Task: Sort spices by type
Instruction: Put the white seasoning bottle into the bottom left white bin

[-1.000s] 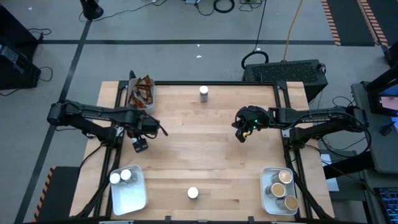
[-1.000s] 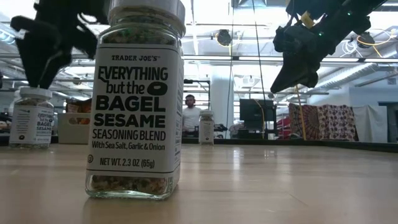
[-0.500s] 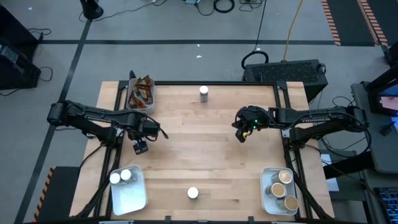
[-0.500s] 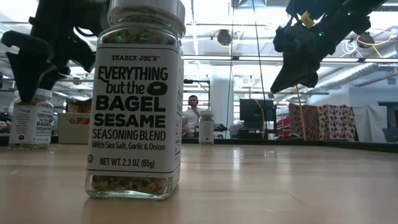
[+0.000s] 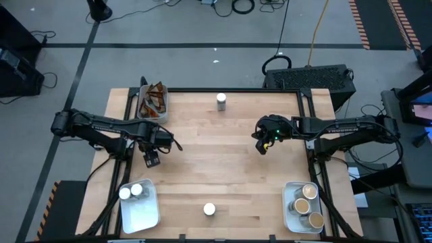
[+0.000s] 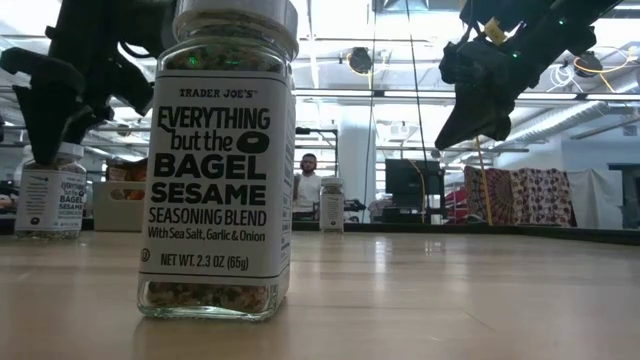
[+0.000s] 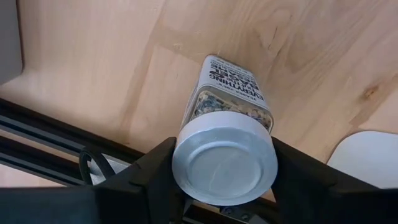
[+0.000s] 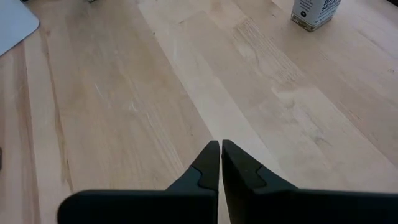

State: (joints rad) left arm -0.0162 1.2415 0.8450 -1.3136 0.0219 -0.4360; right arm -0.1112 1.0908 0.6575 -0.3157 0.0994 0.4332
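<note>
Wooden table (image 5: pixel 223 169), left gripper (image 7: pixel 221 180) fingers hugging white-lidded jar (image 7: pixel 225 158), right gripper (image 8: pixel 220 163) closed, empty

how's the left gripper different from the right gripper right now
The left gripper has its fingers on either side of a white-lidded jar near the table's left edge; the right gripper is shut on nothing. The left gripper is low at the jar, while the right gripper hangs above bare wood on the right side. Both are dark two-finger grippers pointing down.
</note>
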